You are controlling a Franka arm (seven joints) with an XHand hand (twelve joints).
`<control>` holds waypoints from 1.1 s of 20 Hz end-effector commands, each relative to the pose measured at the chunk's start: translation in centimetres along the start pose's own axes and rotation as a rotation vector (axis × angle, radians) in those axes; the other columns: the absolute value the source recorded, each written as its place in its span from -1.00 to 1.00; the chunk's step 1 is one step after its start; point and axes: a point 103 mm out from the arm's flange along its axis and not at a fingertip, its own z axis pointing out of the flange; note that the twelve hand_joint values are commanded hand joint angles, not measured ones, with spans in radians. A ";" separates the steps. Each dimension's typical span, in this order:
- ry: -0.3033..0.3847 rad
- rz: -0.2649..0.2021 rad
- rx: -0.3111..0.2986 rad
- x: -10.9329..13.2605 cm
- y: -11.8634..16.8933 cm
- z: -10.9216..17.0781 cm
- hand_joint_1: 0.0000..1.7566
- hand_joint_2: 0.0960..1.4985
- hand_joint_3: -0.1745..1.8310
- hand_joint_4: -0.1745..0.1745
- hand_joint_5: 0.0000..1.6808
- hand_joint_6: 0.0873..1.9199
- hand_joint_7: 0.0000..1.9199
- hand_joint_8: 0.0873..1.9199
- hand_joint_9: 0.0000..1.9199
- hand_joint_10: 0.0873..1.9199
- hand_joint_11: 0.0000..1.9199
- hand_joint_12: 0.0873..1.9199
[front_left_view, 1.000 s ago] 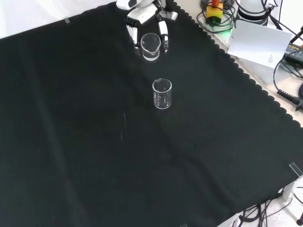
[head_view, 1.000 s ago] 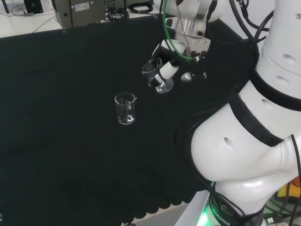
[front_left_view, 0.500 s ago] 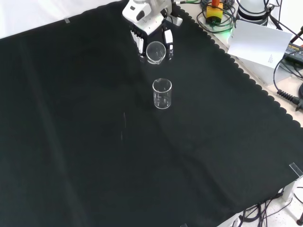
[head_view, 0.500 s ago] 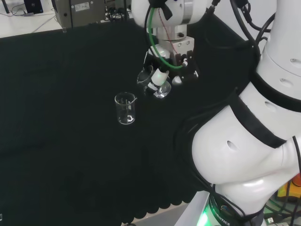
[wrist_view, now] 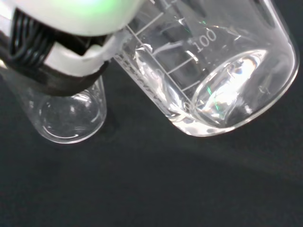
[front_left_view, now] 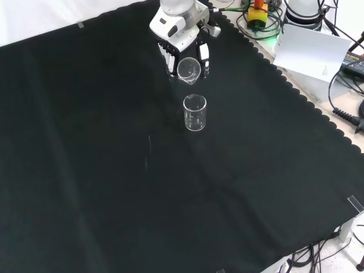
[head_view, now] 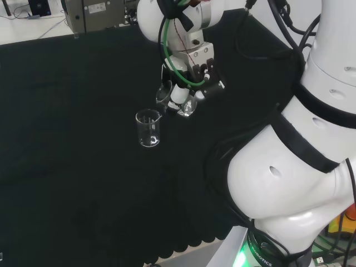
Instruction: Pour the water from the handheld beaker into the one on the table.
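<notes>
Item 1 – hand (head_view: 192, 83): black & white, on the white arm (head_view: 311, 167). Fingers curled round the handheld beaker (head_view: 177, 99), grasping it. In front view hand (front_left_view: 183, 34) comes in from the top, w/ fingers (front_left_view: 169, 57) on both sides of the glass. In wrist view a blurred white & black part of the hand (wrist_view: 61, 52) lies across the beaker wall.

Item 2 – handheld beaker: clear glass, tilted, held above the cloth. Front view: its mouth (front_left_view: 188, 69) faces the camera, just beyond the table beaker (front_left_view: 194, 112). Head view: it sits just right of & slightly above the table beaker's rim; the two look very close, contact cannot be told. Wrist view: printed scale marks on the wall, a little clear water pooled at the base (wrist_view: 222, 94).

Item 3 – table beaker: clear glass, upright on the cloth, spout at the rim. Head view: left of the hand, nearer the camera (head_view: 148, 128). Front view: mid-cloth toward the far side. Wrist view: seen from above, round base visible (wrist_view: 71, 116); whether it holds water cannot be told.

Item 4 – black cloth (front_left_view: 114, 187): covers the bench, scalloped edge at the right in front view.
</notes>
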 end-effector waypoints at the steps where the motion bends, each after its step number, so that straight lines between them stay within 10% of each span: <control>1: -0.103 0.001 0.077 1.4 1.0 0.4 0.33 -0.27 -0.13 0.68 0.62 -0.52 0.85 -1.00 0.87 -1.00 0.57 -0.46; 22: -0.303 -0.001 0.140 3.1 1.4 -1.0 0.33 -0.27 -0.13 0.71 0.62 -0.51 0.86 -1.00 0.87 -1.00 0.58 -0.47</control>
